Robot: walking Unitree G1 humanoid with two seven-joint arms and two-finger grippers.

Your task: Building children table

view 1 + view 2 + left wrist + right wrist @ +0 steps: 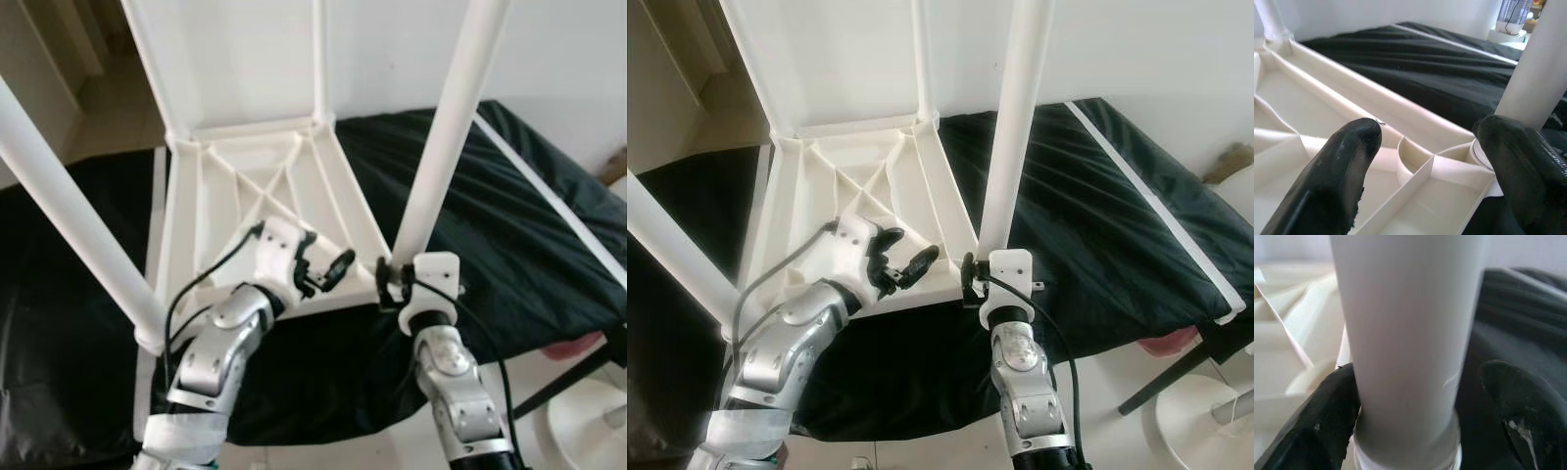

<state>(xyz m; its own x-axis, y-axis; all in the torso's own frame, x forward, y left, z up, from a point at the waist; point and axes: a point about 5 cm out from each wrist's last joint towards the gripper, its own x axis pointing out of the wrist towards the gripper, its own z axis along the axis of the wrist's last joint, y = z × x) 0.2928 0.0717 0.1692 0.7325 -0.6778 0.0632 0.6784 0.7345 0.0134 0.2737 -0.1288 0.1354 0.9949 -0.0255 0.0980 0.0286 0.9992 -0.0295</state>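
so closest to me, my right gripper (972,277) is down at the base of the near-right leg (446,137), right where it goes into the corner socket; in the right wrist view one finger touches the leg and the other stands clear, so it's spread around it, not clamped; my left gripper (328,272) is just beside it over the near edge of the upturned tabletop (220,211), fingers apart, nothing held; the table is lying underside up on the black sheet (509,225), ribs showing; I'd say I'm in the seating-the-leg step, and next I need to close on that leg and push or twist it home while the left steadies the frame; that corner pocket next to the leg socket (1415,159) looks empty, just bare plastic; the near-left leg (69,215) is already up, and further back two more legs (318,59) stand at the far corners by the wall
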